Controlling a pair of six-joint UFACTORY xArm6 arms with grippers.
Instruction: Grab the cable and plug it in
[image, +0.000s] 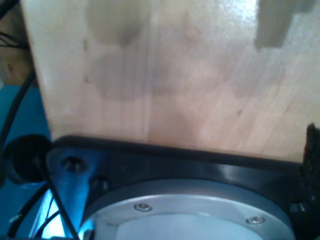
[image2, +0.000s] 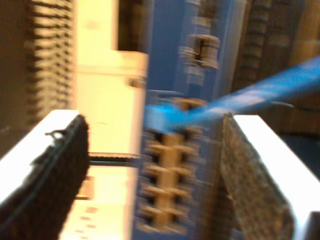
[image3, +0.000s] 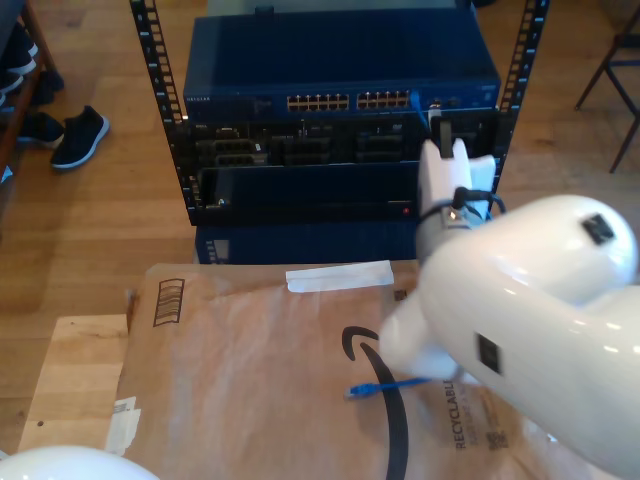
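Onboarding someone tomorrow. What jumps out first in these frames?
The big white arm at the exterior view's right, reaching toward the dark blue switch in the rack. My second gripper holds the blue cable, its plug right at the ports. The cable's other end lies on the brown paper.

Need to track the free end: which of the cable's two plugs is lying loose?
The plug on the brown paper; the other plug is up at the switch ports, by my second gripper.

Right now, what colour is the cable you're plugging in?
Bright blue. The cable shows best in the exterior view, its loose end lying on the brown paper.
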